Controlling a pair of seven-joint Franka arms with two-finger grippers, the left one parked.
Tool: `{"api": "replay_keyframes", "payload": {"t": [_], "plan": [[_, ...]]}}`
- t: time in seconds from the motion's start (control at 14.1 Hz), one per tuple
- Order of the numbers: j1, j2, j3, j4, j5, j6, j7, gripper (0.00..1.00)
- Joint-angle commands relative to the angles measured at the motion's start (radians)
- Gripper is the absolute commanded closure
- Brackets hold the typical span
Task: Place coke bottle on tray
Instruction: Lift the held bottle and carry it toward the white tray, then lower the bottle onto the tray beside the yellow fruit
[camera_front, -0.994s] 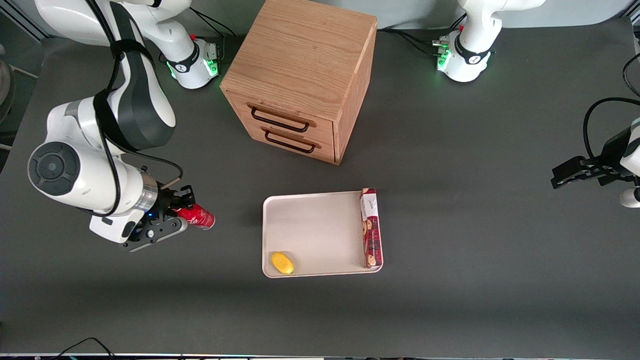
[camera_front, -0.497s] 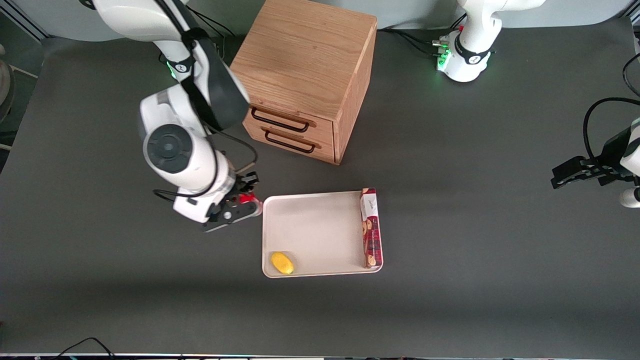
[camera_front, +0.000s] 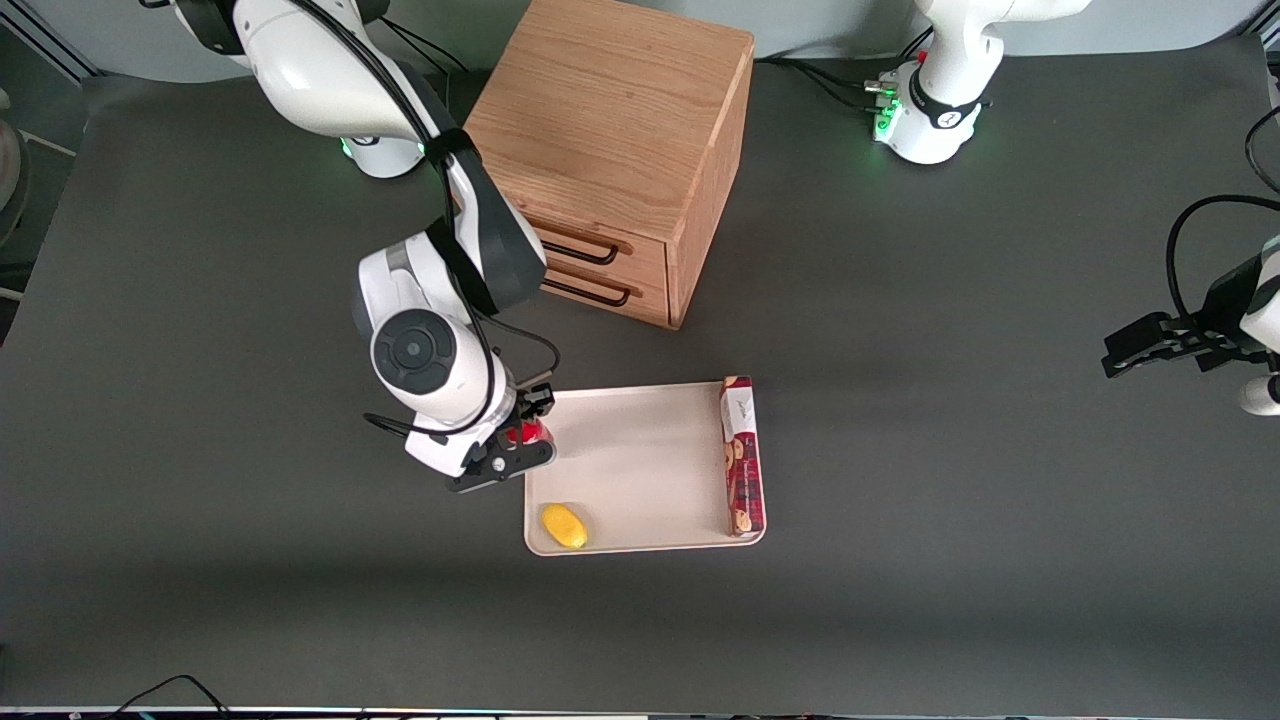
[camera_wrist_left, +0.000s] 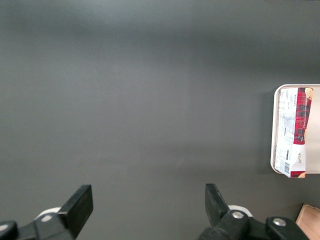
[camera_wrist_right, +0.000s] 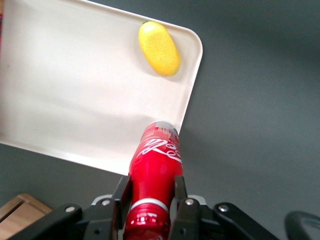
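My gripper (camera_front: 527, 432) is shut on the red coke bottle (camera_front: 529, 433) and holds it over the edge of the off-white tray (camera_front: 640, 460) that lies toward the working arm's end. In the right wrist view the bottle (camera_wrist_right: 156, 165) sits between the two black fingers (camera_wrist_right: 122, 196), its base over the tray's rim (camera_wrist_right: 191, 95). In the front view the arm hides most of the bottle.
A yellow lemon (camera_front: 564, 526) lies in the tray corner nearest the front camera. A long red cookie box (camera_front: 742, 456) lies along the tray's edge toward the parked arm. The wooden drawer cabinet (camera_front: 610, 150) stands farther from the camera than the tray.
My gripper has carried the coke bottle from the working arm's end of the table across to the tray's edge. The tray, lemon and cookie box have not moved.
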Motion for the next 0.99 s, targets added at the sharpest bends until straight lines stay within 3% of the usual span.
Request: {"api": "replay_keyframes", "payload": {"t": [0.0,0.92], "plan": [[0.007,0.027,-0.008,0.024,0.026,0.023,0.012,1.00],[0.018,0.083,-0.006,0.024,0.037,0.091,0.069,0.99]]}}
